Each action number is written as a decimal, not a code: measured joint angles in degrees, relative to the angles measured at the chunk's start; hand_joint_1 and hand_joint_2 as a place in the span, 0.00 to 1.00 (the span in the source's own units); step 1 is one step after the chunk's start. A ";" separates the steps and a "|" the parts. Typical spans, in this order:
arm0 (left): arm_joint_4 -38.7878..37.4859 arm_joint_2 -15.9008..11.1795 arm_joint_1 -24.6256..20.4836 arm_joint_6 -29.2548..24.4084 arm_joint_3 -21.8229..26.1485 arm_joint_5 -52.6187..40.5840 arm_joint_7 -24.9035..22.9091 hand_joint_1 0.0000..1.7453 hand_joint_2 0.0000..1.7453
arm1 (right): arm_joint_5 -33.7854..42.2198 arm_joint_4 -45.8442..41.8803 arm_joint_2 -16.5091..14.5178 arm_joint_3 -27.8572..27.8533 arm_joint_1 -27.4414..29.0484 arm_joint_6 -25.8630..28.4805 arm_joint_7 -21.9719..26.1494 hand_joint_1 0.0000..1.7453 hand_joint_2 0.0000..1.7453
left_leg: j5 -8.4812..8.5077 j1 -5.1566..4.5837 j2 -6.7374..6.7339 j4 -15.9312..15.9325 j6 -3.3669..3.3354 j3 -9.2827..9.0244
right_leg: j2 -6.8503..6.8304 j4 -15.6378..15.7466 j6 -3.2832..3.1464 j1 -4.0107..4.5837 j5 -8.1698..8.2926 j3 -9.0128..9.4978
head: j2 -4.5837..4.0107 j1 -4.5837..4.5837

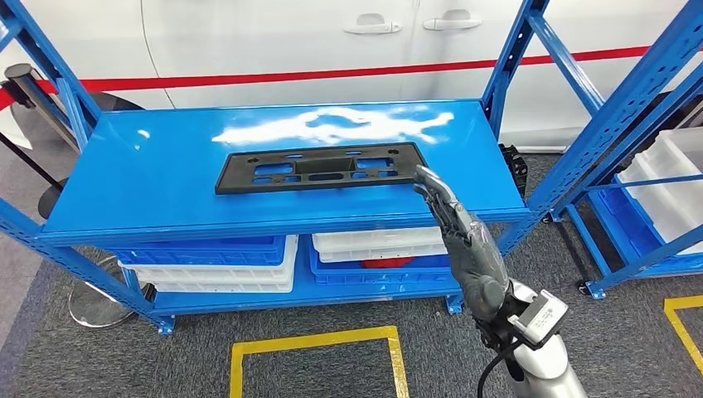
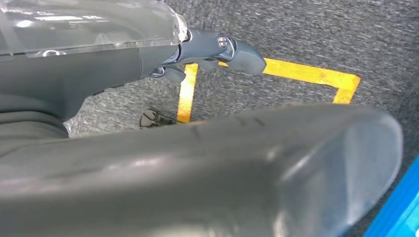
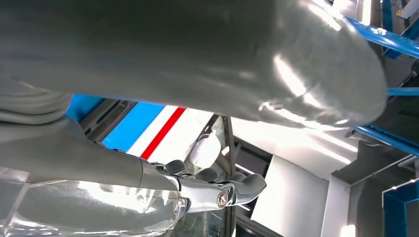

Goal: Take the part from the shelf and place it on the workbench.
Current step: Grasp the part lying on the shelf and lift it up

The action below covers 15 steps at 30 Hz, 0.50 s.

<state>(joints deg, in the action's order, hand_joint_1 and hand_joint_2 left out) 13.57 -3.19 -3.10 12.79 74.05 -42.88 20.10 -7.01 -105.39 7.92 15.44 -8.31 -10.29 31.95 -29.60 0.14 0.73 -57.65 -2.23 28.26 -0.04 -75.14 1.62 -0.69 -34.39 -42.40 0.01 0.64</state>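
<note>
I am looking down on the blue steel shelf rack point(image 1: 166, 178), whose glossy top deck is carrying the flat black plastic part with rectangular cut-outs point(image 1: 319, 167). The part is lying flat near the middle of the deck, its long axis running left to right across my view, parallel to the front edge. Below it, stacked blue and white plastic bins point(image 1: 249, 259) are sitting on the lower level. The right hand point(image 1: 460, 236) is reaching up from the lower right, fingers extended and apart, holding nothing; its fingertips are sitting just beside the part's right end, and I cannot tell whether they are touching it. The part is therefore lying to the left of this hand and slightly beyond it. The left hand point(image 2: 207, 52) is hanging over grey carpet with yellow floor tape point(image 2: 296, 74), open and grasping nothing, well away from the shelf. I judge the right hand the nearer one for the pick.
</note>
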 joint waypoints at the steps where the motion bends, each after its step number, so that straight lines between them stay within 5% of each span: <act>1: 0.00 0.00 0.04 0.00 -0.01 -0.04 0.02 0.00 0.00 | 0.03 0.00 0.01 0.03 0.02 0.01 -0.01 0.00 0.00 | -0.82 -0.07 0.10 0.01 0.03 -1.11 | 0.01 1.71 -0.27 0.14 0.65 -0.60 | 0.00 -0.01; 2: 0.00 0.01 0.04 0.01 -0.02 -0.08 0.06 0.00 0.00 | 0.08 0.00 0.02 0.05 0.03 0.03 -0.02 0.00 0.00 | -1.70 -0.13 0.17 0.03 0.07 -2.28 | 0.01 4.81 -0.74 0.38 2.74 -0.50 | -0.01 -0.01; 4: -0.02 0.09 0.06 0.08 -0.05 -0.19 0.14 0.00 0.00 | 0.28 0.04 0.08 0.09 0.09 0.14 -0.08 0.00 0.00 | -3.48 -0.20 0.36 0.24 0.31 -4.00 | 0.14 11.68 -1.97 1.09 10.11 0.23 | -0.01 0.06; 6: -0.04 0.15 -0.02 0.16 -0.09 -0.26 0.20 0.00 0.00 | 0.45 -0.04 0.17 0.09 0.30 0.28 -0.15 0.00 0.00 | -4.64 -0.18 0.41 1.00 0.89 -5.25 | 0.34 15.01 -2.75 1.65 14.33 0.72 | -0.01 0.21; 9: -0.03 0.06 -0.30 0.19 -0.12 -0.31 0.36 0.00 0.00 | 0.53 -0.40 0.21 0.08 0.57 0.35 -0.12 0.00 0.00 | -2.89 -0.24 0.17 -0.84 1.81 -5.56 | 0.50 16.57 -3.57 1.43 12.93 2.95 | 0.00 0.31; 11: -0.02 0.04 -0.41 0.17 -0.13 -0.25 0.45 0.00 0.00 | 0.54 -0.45 0.22 0.08 0.68 0.34 -0.11 0.00 0.00 | -1.43 -0.16 0.02 -7.46 2.02 -1.83 | 0.47 17.56 -4.02 1.18 11.69 5.36 | 0.01 0.38; 12: -0.02 0.04 -0.39 0.16 -0.13 -0.20 0.51 0.00 0.00 | 0.54 -0.44 0.23 0.09 0.74 0.32 -0.13 0.00 0.00 | -2.08 -0.10 -0.05 -11.02 2.10 0.67 | 0.46 17.81 -4.12 1.18 10.82 6.52 | 0.00 0.41; 15: -0.03 0.04 -0.03 0.10 -0.11 -0.10 0.68 0.00 0.00 | 0.51 -0.40 0.23 0.12 0.78 0.46 -0.33 0.00 0.00 | -9.64 0.13 -0.15 -14.30 2.89 6.50 | 0.58 17.87 -4.10 1.07 7.99 10.34 | 0.00 0.45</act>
<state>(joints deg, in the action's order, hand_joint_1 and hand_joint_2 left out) 13.55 -3.15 -3.13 12.88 73.94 -42.99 20.78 -6.50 -105.80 8.15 15.56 -7.53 -9.84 31.62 -39.24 0.27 0.58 -71.95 0.67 34.76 0.54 -57.28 -2.48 0.39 -26.40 -32.06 0.00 1.09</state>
